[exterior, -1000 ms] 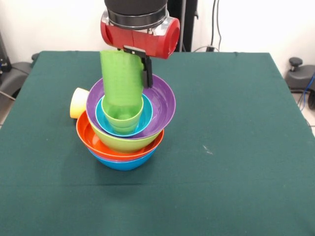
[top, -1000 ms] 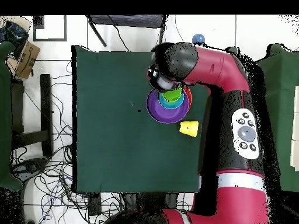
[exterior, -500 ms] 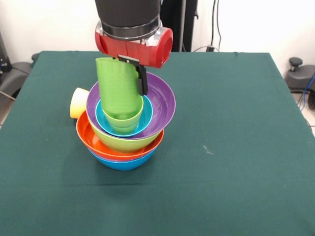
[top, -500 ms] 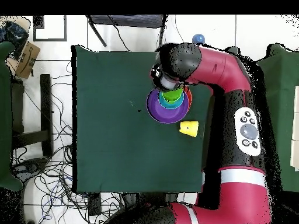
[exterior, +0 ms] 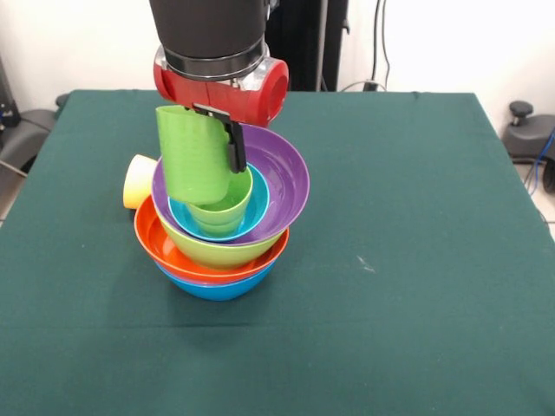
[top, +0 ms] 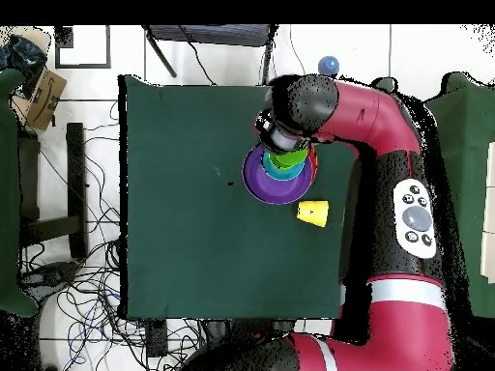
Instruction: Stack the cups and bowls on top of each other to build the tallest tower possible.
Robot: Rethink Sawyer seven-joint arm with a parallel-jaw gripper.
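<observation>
The tower (exterior: 221,234) stands left of the table's middle: blue bowl (exterior: 217,289) at the bottom, then orange (exterior: 169,254), lime green (exterior: 217,252), purple (exterior: 288,182) and the small cyan bowl (exterior: 261,198). The light green cup (exterior: 227,206) sits upright in the cyan bowl. My gripper (exterior: 217,178) hangs just above the cup, a little left of it, closed and holding another green cup by its rim. The pale yellow cup (exterior: 137,180) lies on its side on the cloth beside the tower. The overhead view shows the tower (top: 274,177) and the yellow cup (top: 311,212).
The green tablecloth (exterior: 408,260) covers the table. The arm (top: 377,126) reaches over the table's edge on the tower's side in the overhead view. Cables and a chair lie on the floor around the table.
The gripper has moved down a little near the light green cup and shifted left in the front view. The cup stayed in the cyan bowl. The tower and yellow cup have not moved.
</observation>
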